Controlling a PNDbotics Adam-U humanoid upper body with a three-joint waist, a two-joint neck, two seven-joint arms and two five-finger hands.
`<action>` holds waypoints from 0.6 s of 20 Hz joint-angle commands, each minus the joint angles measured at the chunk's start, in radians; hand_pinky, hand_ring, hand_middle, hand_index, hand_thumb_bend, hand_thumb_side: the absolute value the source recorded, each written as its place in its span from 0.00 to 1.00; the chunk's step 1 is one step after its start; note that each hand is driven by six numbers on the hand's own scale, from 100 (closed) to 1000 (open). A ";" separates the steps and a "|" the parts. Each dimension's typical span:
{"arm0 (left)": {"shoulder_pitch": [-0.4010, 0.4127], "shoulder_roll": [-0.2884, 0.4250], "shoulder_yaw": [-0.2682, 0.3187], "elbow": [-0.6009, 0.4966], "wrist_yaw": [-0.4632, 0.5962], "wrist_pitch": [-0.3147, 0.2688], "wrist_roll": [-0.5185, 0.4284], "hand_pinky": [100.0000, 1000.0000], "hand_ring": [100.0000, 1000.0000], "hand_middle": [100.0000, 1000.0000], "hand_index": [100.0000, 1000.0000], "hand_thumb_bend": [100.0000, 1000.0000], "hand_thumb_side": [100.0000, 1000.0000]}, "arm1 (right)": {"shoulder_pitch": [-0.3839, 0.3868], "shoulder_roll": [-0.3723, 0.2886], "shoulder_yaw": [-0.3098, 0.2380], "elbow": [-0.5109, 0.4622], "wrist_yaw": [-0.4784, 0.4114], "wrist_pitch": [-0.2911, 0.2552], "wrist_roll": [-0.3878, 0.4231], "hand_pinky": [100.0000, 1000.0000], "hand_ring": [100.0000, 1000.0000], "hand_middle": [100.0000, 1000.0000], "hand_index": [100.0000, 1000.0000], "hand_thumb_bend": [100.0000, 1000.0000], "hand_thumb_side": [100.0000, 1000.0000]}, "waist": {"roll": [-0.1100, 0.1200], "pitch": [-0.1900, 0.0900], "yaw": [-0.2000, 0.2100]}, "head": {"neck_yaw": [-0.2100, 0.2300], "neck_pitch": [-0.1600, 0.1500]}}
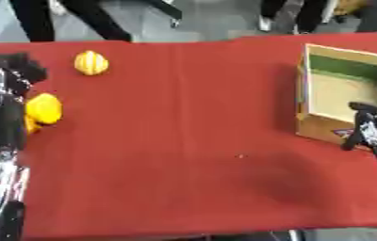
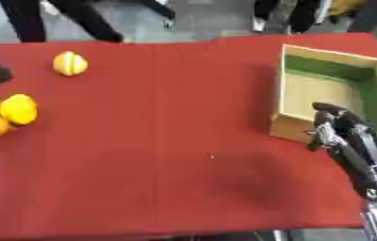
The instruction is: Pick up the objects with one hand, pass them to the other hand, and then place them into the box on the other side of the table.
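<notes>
Lying beside left hand [image 1: 10,75] — yellow fruit [image 1: 43,108]

Surface materials and finishes of the tabletop scene.
The table [image 1: 184,141] carries a matt red cloth, smooth but for a faint fold crease. The box [image 2: 290,127] looks like tan cardboard outside, with matt green inner walls. Two yellow fruits [image 1: 91,62] [image 1: 43,108] appear smooth, faintly glossy plastic. The right hand [image 2: 332,123] shows black casing with silvery metal parts.

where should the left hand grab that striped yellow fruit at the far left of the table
Probably from above, fingers and thumb across the widest middle of the striped yellow fruit. It is round and sits alone on the red cloth, clear all round. The left hand is nearest.
</notes>
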 commanded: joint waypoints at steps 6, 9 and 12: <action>-0.001 0.002 -0.005 0.000 -0.003 0.000 -0.002 0.67 0.57 0.51 0.65 0.00 0.74 | -0.007 -0.004 0.000 -0.009 -0.005 -0.002 0.003 0.40 0.31 0.26 0.79 0.00 0.58 | 0.000 -0.020 0.004 | 0.009 -0.003; 0.001 0.001 -0.005 0.000 -0.005 -0.001 0.000 0.67 0.57 0.51 0.65 0.00 0.74 | -0.004 -0.003 0.000 -0.011 -0.004 -0.003 0.002 0.40 0.31 0.26 0.79 0.00 0.58 | 0.000 -0.020 0.006 | 0.004 -0.003; 0.001 0.000 -0.005 0.000 -0.008 -0.003 0.000 0.67 0.57 0.51 0.65 0.00 0.74 | -0.001 -0.002 0.000 -0.013 -0.002 -0.003 0.003 0.40 0.31 0.26 0.80 0.00 0.58 | 0.000 -0.019 0.007 | 0.003 -0.003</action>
